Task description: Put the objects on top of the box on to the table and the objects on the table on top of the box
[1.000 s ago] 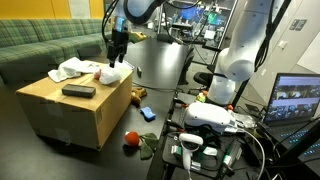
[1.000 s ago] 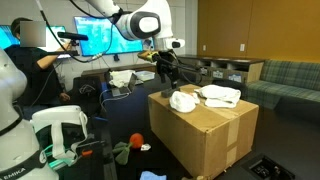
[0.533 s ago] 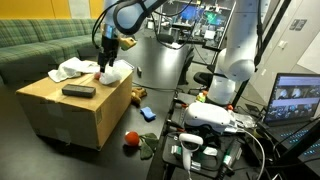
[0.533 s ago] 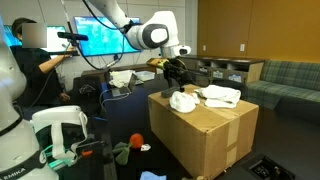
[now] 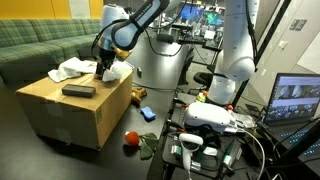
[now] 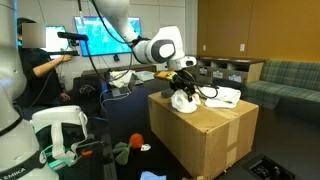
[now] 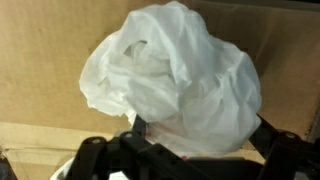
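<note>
End effector [image 5: 104, 70]: fingers spread wide, right at the crumpled white bag [image 7: 175, 75] I see mid-frame in the wrist view, atop the cardboard box [image 5: 60, 115].

- In an exterior view, the camera stands a little above the box [image 5: 75, 105] at middling range. It faces one corner of the box, with the green sofa [image 5: 40, 45] behind.
- In an exterior view, the camera sits near box-top height on roughly the opposite side, facing the screens [image 6: 100, 40].
- The wrist view looks from very near onto a white bundle [image 7: 175, 85] lying on cardboard.
- Both exterior views share the box, bundle, arm [image 6: 160, 48] and sofa.
</note>
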`<state>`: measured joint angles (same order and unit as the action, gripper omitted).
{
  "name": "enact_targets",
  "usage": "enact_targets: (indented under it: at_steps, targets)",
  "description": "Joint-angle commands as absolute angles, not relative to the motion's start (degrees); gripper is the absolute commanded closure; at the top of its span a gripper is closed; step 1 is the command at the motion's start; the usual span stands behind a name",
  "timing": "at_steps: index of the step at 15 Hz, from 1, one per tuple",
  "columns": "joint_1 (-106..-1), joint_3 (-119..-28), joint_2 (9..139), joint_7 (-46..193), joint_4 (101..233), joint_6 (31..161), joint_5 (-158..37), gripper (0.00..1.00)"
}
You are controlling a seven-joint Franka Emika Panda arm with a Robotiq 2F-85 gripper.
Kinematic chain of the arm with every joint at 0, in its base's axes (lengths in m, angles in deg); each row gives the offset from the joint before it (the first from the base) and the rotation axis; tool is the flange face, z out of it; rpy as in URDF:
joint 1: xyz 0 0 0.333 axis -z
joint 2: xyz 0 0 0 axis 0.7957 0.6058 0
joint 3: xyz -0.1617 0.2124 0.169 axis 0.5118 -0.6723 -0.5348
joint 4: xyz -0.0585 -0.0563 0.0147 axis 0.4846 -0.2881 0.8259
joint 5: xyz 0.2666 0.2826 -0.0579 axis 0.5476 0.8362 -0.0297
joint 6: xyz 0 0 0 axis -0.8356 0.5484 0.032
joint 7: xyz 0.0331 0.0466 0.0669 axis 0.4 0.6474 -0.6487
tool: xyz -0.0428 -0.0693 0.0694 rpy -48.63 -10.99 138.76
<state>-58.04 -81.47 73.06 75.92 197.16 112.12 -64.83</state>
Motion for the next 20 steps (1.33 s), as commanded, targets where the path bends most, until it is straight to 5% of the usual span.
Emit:
enact_targets:
  at_steps: [1, 2, 3, 14, 20]
  targets:
    - [-58.8, -79.4, 75.7, 74.3, 195.1, 113.7, -67.5, 0.0]
    - [-58.8, -79.0, 75.9, 74.4, 195.0, 113.4, -67.8, 0.0]
    - [-58.7, -78.9, 75.8, 74.6, 194.9, 112.5, -67.8, 0.2]
    - [-55.6, -81.2, 64.9, 82.1, 201.4, 107.3, -60.7, 1.0]
    - [-51.8, -77.8, 51.5, 87.7, 211.4, 107.1, -52.3, 0.97]
